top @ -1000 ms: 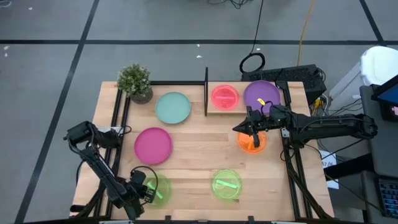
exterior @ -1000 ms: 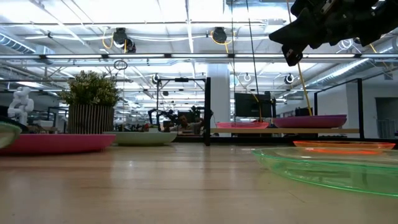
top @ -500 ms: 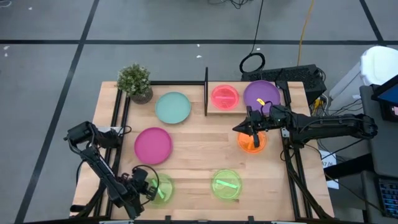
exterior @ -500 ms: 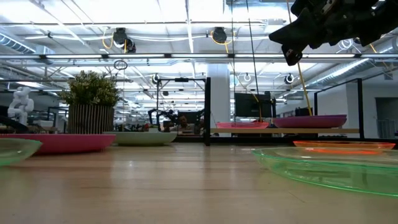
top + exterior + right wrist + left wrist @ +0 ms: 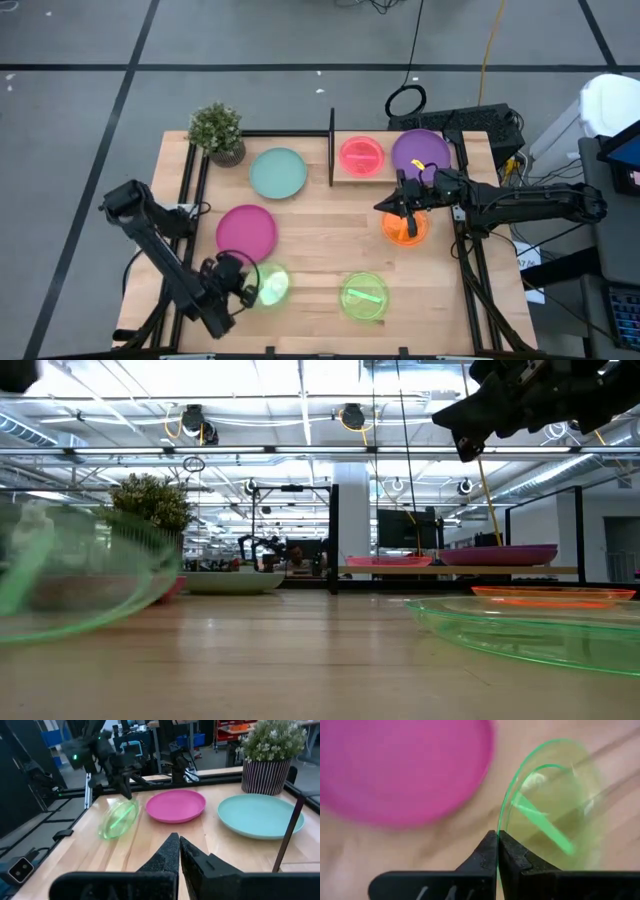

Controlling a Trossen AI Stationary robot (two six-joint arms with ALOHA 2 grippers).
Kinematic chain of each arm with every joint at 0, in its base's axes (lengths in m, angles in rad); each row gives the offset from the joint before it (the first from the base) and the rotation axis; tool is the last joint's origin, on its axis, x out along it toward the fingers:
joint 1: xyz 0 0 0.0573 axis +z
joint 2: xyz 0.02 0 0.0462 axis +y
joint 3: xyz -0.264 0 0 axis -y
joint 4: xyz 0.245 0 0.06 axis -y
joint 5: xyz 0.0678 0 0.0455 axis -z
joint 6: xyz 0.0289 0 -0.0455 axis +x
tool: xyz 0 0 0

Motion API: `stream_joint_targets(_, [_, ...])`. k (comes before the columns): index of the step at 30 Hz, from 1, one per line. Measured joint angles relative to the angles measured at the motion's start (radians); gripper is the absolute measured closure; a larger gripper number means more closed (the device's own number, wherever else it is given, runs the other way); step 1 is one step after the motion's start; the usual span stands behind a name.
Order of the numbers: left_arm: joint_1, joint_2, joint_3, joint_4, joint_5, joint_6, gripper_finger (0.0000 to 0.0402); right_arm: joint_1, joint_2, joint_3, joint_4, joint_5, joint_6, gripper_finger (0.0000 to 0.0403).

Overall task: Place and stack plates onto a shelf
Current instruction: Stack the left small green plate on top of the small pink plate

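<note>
Item: green plate (image 5: pixel 272 286), small, translucent, tilted above the surface (image 5: pixel 310 250) near the magenta plate (image 5: pixel 246 232). My left tool (image 5: pixel 497 845) pinches its rim. Likely light, thin, slick; hold at the edge.

The shelf (image 5: pixel 385 176) sits at the table's (image 5: pixel 310 240) back edge with two plates on it side by side. A plant (image 5: pixel 217 131) is at the back left corner, and the other plates are scattered on the tabletop in front.
</note>
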Motion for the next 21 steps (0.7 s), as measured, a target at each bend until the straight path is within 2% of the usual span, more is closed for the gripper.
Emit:
stream_joint_targets(7, [0.173,-0.166,0.002,0.010,-0.230,0.325,0.0400,0.000,0.000,0.000,0.019,0.001,-0.137,0.0403])
stream_joint_targets(11, [0.321,-0.224,0.002,0.122,-0.311,0.617,0.0401,0.000,0.000,0.000,0.018,0.001,-0.249,0.0403])
stream_joint_targets(14, [0.446,-0.234,0.002,0.305,-0.331,0.903,0.0401,0.000,0.000,0.000,0.016,0.002,-0.327,0.0403])
stream_joint_targets(18, [0.598,-0.233,0.002,0.634,-0.305,1.282,0.0401,0.000,0.000,0.000,0.010,0.003,-0.406,0.0403])
stream_joint_targets(21, [0.693,-0.229,0.003,0.866,-0.263,1.478,0.0401,0.000,0.000,0.000,0.004,0.003,-0.432,0.0403])
